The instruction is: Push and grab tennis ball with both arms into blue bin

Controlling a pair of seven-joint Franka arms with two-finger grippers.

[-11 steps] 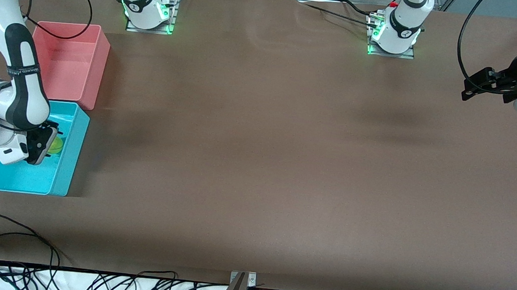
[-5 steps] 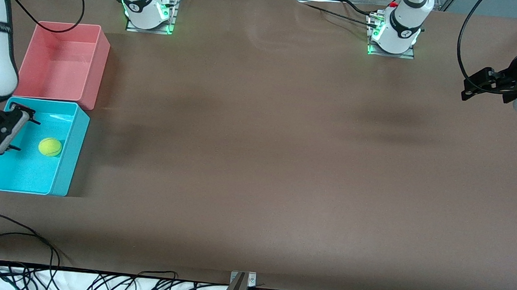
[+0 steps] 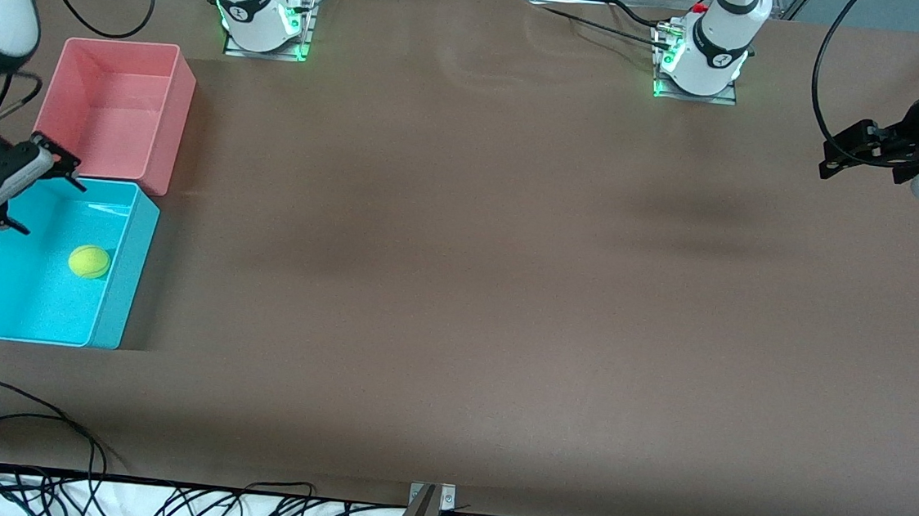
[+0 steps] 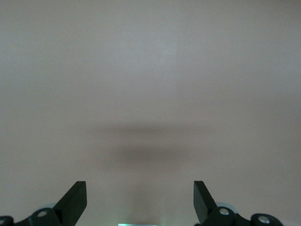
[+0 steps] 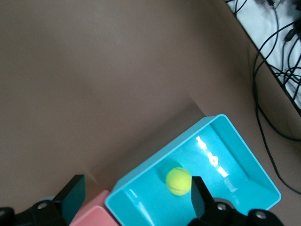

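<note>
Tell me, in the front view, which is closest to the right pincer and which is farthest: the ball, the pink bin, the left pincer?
1. Pink bin, right beside the right pincer.
2. Tennis ball, in the blue bin.
3. Left pincer, open over the table's other end.

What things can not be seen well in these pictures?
- Right gripper, open above the blue bin: its arm is cut by the front view's edge.
- Left gripper, waiting open above the table: its arm is likewise cut.
- Tennis ball, right wrist view: one finger overlaps its edge.
</note>
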